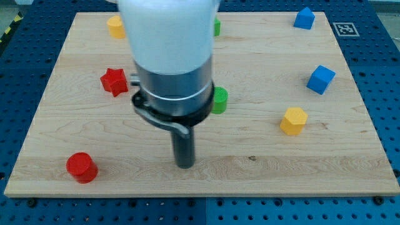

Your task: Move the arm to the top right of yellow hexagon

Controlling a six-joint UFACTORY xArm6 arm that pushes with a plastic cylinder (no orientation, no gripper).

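In the camera view, my tip (185, 164) rests on the bench (250, 181) near the view's bottom, a little left of centre. It is a plain dark rod, so this tool has nothing to open or close and grips nothing; no block touches it.

The yellow hexagon (294, 120) sits well apart from my tip, toward the view's right and somewhat higher up. That is the one relation the coming move turns on: the target spot lies beyond the hexagon, at its upper right, so I judge I must travel rightward and upward past it (going round rather than through it, or I would shove it). The blue cube (321, 79) stands near that very corner, which leaves me a tight gap between the two.

Elsewhere in the same view: a green block (220, 100) peeks out just beside my arm's body, a red star (114, 81) lies at the left, a red cylinder (82, 167) at the lower left, another yellow block (115, 26) at the top left, a second blue block (304, 18) at the top right.
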